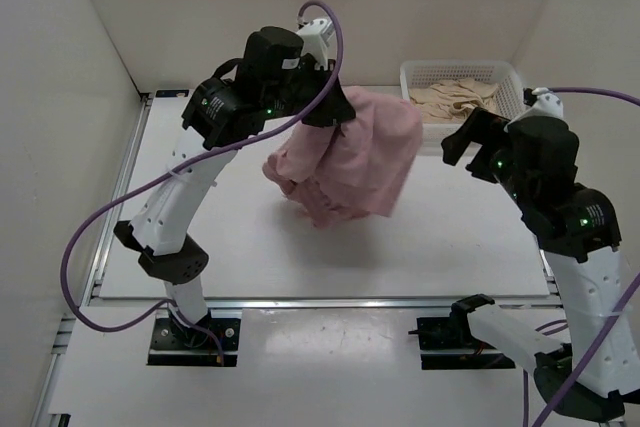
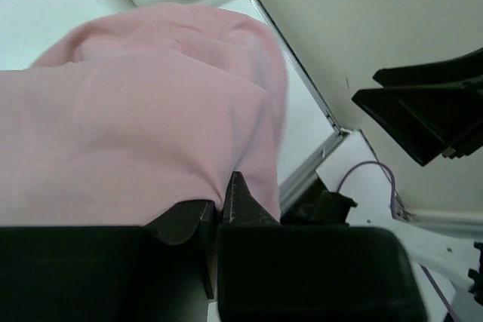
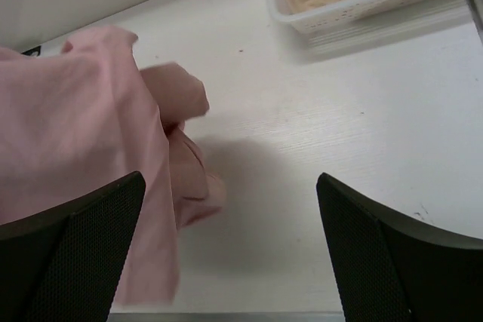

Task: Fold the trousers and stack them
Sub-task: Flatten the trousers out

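The dusty-pink trousers [image 1: 350, 162] hang bunched in the air over the middle of the table, their lower folds touching it. My left gripper [image 1: 322, 107] is shut on their top edge and holds them up; in the left wrist view the fabric [image 2: 143, 111] is pinched between the dark fingers [image 2: 241, 201]. My right gripper [image 1: 462, 142] is open and empty, to the right of the trousers. In the right wrist view the trousers [image 3: 90, 133] hang at the left, and the wide-apart fingers [image 3: 392, 254] frame bare table.
A white basket [image 1: 415, 77] at the back right holds a beige-cream garment [image 1: 455, 97]; it also shows in the right wrist view [image 3: 362, 5]. White walls enclose the table on the left, back and right. A metal rail [image 1: 320, 299] runs along the front edge.
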